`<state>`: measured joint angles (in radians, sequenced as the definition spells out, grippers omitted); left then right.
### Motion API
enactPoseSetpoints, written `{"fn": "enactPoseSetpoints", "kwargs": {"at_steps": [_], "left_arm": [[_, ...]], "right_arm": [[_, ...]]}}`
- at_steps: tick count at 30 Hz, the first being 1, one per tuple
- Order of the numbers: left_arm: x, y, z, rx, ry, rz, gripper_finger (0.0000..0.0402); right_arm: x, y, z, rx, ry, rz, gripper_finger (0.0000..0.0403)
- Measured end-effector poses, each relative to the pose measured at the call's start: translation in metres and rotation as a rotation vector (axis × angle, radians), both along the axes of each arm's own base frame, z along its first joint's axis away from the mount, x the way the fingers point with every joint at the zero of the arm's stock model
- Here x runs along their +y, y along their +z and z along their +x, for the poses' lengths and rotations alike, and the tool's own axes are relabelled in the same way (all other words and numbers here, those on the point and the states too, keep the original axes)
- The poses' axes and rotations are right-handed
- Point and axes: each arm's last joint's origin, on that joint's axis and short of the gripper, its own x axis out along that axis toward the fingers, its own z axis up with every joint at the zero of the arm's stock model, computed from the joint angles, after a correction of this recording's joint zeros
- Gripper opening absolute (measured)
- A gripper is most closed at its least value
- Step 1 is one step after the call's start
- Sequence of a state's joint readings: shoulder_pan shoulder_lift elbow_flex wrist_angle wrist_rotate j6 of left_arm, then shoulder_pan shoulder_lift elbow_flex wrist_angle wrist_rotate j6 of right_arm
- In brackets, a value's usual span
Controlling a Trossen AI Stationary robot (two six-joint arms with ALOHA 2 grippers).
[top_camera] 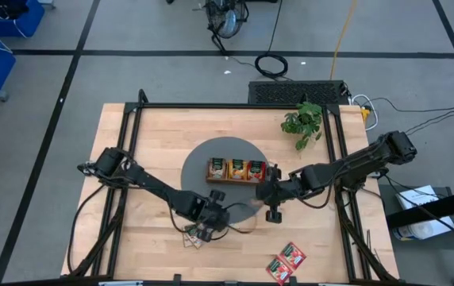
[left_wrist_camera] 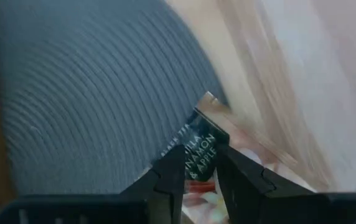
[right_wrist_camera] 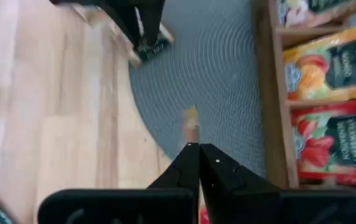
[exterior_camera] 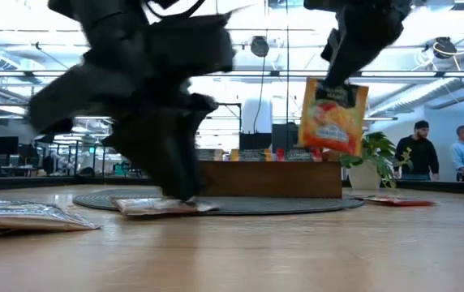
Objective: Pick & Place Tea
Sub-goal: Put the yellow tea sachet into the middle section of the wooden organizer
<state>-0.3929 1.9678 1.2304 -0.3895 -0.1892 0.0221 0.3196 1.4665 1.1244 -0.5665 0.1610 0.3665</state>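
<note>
A long wooden tray point(top_camera: 209, 162) with tea sachets in its compartments stands on a round grey mat point(top_camera: 199, 155). My left gripper point(top_camera: 209, 216) is at the mat's near edge, part open at a beige-white tea sachet point(left_wrist_camera: 198, 146) with dark print. My right gripper point(top_camera: 273, 208) is raised near the tray's right end, shut on an orange tea sachet point(exterior_camera: 333, 115) that hangs high above the table. The right wrist view shows only the thin edge of that sachet point(right_wrist_camera: 192, 121). My left gripper has its two fingers parted at the beige-white sachet's near end point(left_wrist_camera: 196, 171), coming slanting down from the table's near left. The sachet lies nearly flat, low over the mat's near edge point(exterior_camera: 159, 207); whether it touches the mat, I cannot tell. My right gripper pinches the orange sachet by its top edge point(exterior_camera: 329, 83) between its shut fingers, from above. The sachet hangs upright below the fingers, slightly tilted, lifted clear of table, mat and tray.
More beige-white sachets point(top_camera: 191, 236) lie on the wood by my left gripper, and two red ones point(top_camera: 286, 262) at the near right. A potted plant point(top_camera: 302, 121) stands at the far right. People point(exterior_camera: 418, 150) stand in the room beyond.
</note>
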Motion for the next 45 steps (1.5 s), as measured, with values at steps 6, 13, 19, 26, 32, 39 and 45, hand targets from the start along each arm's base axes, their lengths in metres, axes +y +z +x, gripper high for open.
{"fn": "enactPoseSetpoints", "kwargs": {"at_steps": [6,13,19,26,32,39,45], "left_arm": [[-0.008,-0.005,-0.011,0.011,0.018,0.092,0.0097],[-0.016,-0.003,-0.009,-0.06,-0.003,0.12,0.0097],[-0.018,-0.003,-0.008,-0.083,-0.009,0.123,0.0097],[-0.025,-0.003,-0.011,-0.084,-0.021,0.118,0.0097],[-0.029,-0.003,-0.014,-0.079,-0.033,0.12,0.0097],[-0.03,-0.004,-0.016,-0.062,-0.038,0.127,0.0097],[-0.029,-0.004,-0.016,-0.058,-0.038,0.13,0.0097]], "right_arm": [[-0.016,0.016,0.006,0.012,-0.001,-0.032,0.0],[-0.047,0.029,0.019,0.009,-0.018,-0.037,0.0],[-0.065,0.037,0.043,0.005,0.011,-0.095,0.0],[-0.084,0.027,0.077,0.065,0.064,-0.17,0.0],[-0.101,-0.007,0.092,0.172,0.061,-0.16,0.0],[-0.114,-0.012,0.101,0.121,0.031,-0.165,0.0],[-0.112,-0.007,0.102,0.08,0.04,-0.132,0.0]]}}
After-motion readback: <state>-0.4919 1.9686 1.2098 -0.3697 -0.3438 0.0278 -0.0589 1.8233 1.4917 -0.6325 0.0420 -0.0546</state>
